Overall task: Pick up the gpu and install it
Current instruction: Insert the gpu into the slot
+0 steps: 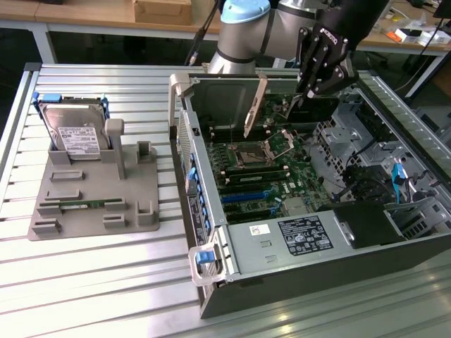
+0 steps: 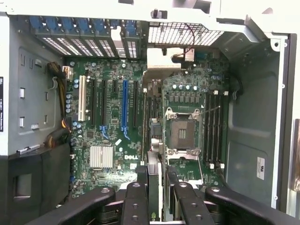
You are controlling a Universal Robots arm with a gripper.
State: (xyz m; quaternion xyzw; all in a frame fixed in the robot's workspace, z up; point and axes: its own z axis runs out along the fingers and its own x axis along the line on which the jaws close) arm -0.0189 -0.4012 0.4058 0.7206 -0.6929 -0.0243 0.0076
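Note:
My gripper (image 1: 311, 86) is shut on the gpu (image 1: 271, 105), a thin black card with a silver-beige bracket (image 1: 254, 105) at one end. I hold it above the open computer case (image 1: 211, 232), over the motherboard's far end, with the bracket hanging slanted toward the case's rear wall. In the wrist view the gpu (image 2: 153, 164) is seen edge-on between the two black fingers (image 2: 136, 197), and my gripper (image 2: 155, 187) looks straight down on the motherboard (image 2: 112, 122). The card lies between the blue expansion slot (image 2: 124, 105) and the CPU socket (image 2: 181, 133).
A grey holder (image 1: 91, 197) on the slatted metal table at the exterior view's left carries a silver hard drive (image 1: 74, 134) with blue rails and a green memory stick (image 1: 81, 204). Drive cages and cables fill the case's right side (image 1: 366, 162).

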